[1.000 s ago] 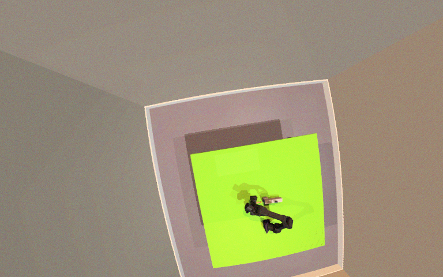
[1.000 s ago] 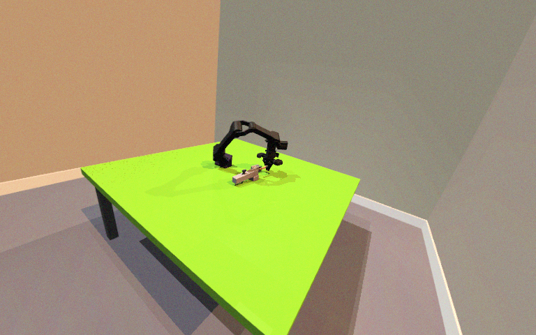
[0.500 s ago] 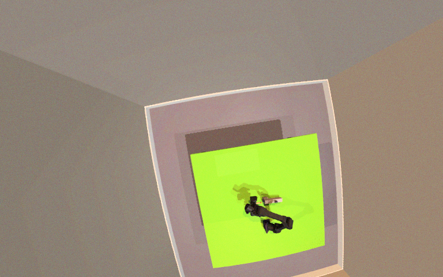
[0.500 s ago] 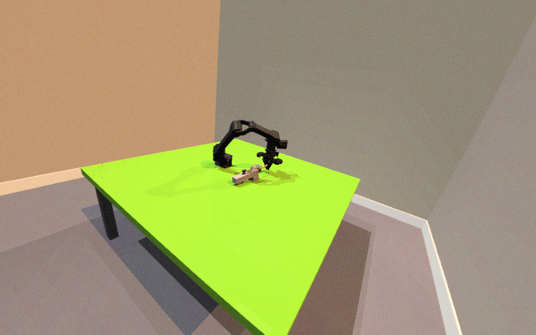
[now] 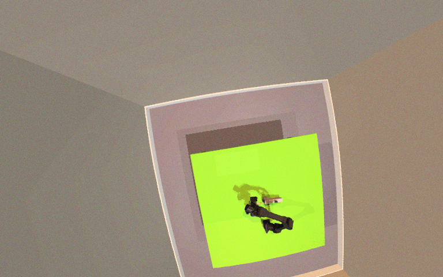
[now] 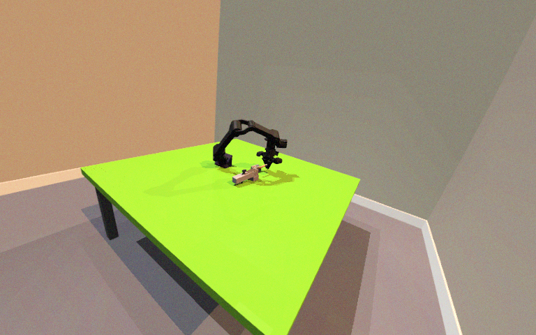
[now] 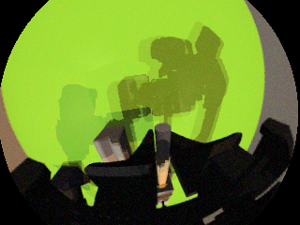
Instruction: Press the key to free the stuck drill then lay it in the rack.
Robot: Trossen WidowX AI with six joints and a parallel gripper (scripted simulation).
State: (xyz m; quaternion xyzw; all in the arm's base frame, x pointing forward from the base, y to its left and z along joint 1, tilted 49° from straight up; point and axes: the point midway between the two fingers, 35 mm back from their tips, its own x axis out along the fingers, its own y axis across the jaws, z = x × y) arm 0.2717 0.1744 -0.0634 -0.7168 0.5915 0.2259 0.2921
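Observation:
A thin drill, orange with a dark grey end (image 7: pixel 162 141), stands out between the fingertips in the wrist view; its orange part (image 5: pixel 259 203) (image 6: pixel 263 166) shows beside the fixture. My gripper (image 7: pixel 156 131) (image 6: pixel 268 167) is shut on the drill, low over the table. The pinkish fixture (image 5: pixel 277 199) (image 6: pixel 238 179) lies beside the gripper, long and blocky. A small dark knob (image 6: pixel 243 172) stands on top of it, possibly the key. Whether the drill's other end is inside the fixture is hidden. I cannot tell the rack apart from the fixture.
The bright green table (image 5: pixel 228 241) (image 6: pixel 221 244) bears the black arm (image 5: pixel 274 216) (image 6: pixel 257 125), which arches over from its base (image 6: pixel 223 160). A pale block (image 7: pixel 112 142) stands left of the fingers in the wrist view. The arm's shadow crosses the table.

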